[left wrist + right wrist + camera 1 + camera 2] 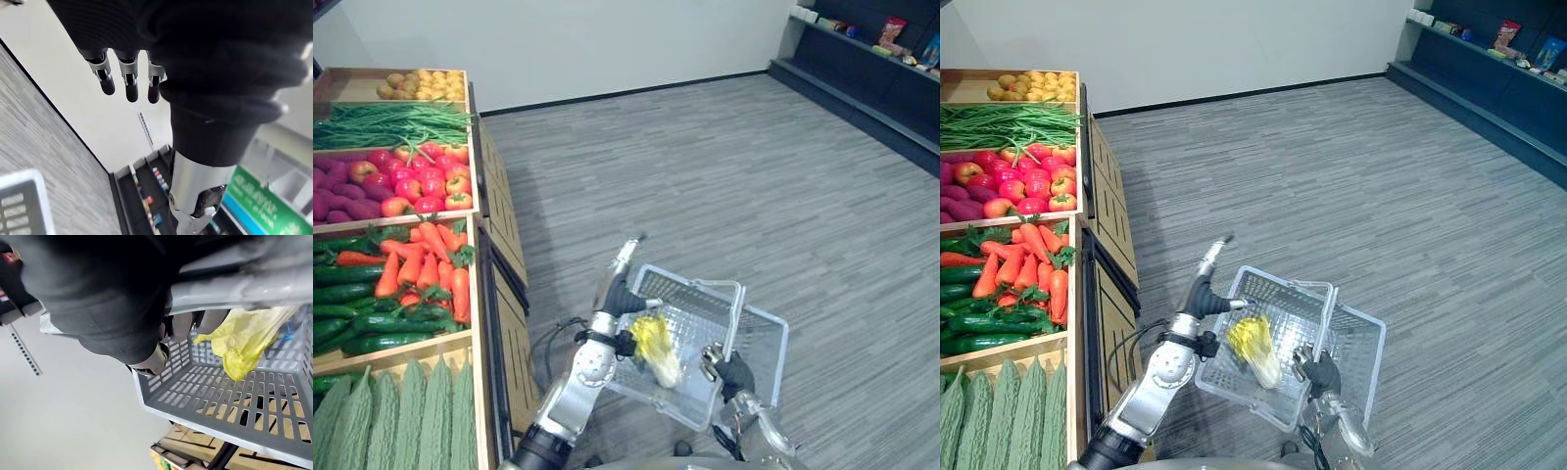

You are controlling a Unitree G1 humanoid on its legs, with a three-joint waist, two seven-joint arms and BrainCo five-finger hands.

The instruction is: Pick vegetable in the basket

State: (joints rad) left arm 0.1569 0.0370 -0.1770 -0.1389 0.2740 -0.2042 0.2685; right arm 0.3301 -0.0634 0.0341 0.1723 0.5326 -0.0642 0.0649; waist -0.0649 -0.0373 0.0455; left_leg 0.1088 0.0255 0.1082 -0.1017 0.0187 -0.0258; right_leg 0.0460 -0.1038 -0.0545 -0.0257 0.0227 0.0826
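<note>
Left eye view: empty, straight-fingered left hand (621,292) sits just upper left of yellow cabbage (656,345), which lies diagonally in basket (771,338). Right hand (734,372) is curled round handle (736,318).

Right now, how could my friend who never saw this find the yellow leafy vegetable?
Start at the wooden stand on the robot's left, look beside it to the grey mesh basket held by the right hand. The vegetable lies inside it: yellow and crinkly-leaved, alone in there, unlike the orange carrots and green cucumbers on the stand.
</note>
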